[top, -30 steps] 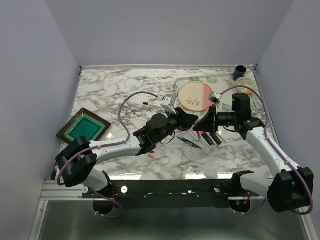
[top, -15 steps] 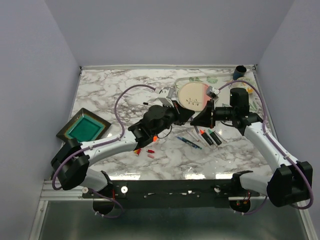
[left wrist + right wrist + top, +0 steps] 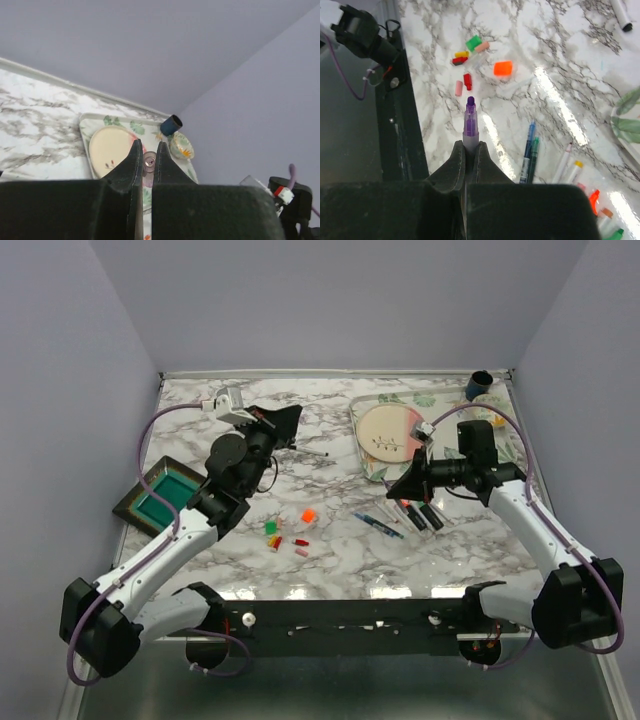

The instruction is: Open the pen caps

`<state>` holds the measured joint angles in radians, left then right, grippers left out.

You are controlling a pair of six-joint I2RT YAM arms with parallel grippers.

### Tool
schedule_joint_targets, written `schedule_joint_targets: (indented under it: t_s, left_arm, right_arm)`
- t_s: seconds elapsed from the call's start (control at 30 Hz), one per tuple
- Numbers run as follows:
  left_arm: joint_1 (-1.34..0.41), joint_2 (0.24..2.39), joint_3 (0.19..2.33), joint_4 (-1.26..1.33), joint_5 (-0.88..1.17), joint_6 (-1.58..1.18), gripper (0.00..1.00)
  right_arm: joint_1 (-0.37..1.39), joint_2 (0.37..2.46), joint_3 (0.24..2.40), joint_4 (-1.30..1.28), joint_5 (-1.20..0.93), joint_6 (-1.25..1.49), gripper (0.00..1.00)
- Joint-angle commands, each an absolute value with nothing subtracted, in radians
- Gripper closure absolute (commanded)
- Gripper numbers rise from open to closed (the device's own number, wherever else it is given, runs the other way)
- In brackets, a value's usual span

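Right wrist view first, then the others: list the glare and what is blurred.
Right wrist: white glare streaks cross the marble table; the purple pen is sharp, while the right gripper holding it is dark and blurred. Left wrist: the left gripper is a black silhouette, and the purple cap it pinches looks soft. Top external: a glare band runs along the table's near edge.

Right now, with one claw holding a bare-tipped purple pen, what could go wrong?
1. The right gripper holds the pen tip-out above the table. If lowered carelessly, it could mark the marble.
2. The left gripper pinches what looks like the cap at its very fingertips, so it could slip out and roll away.
3. Some loose caps lie beside the left arm. A sweep could knock them off.
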<state>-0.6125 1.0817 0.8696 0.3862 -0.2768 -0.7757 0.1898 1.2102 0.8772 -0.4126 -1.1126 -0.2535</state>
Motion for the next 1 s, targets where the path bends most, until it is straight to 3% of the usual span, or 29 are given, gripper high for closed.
schedule_joint_targets:
  t_s: [0.0,0.17,0.27,0.53,0.97]
  left_arm:
    - [-0.589,1.026,0.784,0.260,-0.301,-0.778,1.00]
    - [-0.581,0.913,0.661,0.025,-0.298,-0.802,1.00]
    - [-0.575,0.852,0.568,-0.063,-0.299,-0.836,1.00]
    - [-0.568,0.785,0.362,-0.158,-0.296,-0.945,1.00]
    - [-0.568,0.709,0.296,-0.314,-0.357,-0.999,0.97]
  right_arm:
    - [0.190,1.232,0.948,-0.618,-0.942,-0.473,0.99]
    - [0.186,1.235,0.957,-0.703,-0.599,-0.572,0.99]
    - [0.160,1.265,0.950,-0.709,-0.505,-0.575,0.99]
    - [0.075,1.417,0.985,-0.788,-0.425,-0.591,0.97]
    - [0.005,1.572,0.989,-0.798,-0.356,-0.572,0.87]
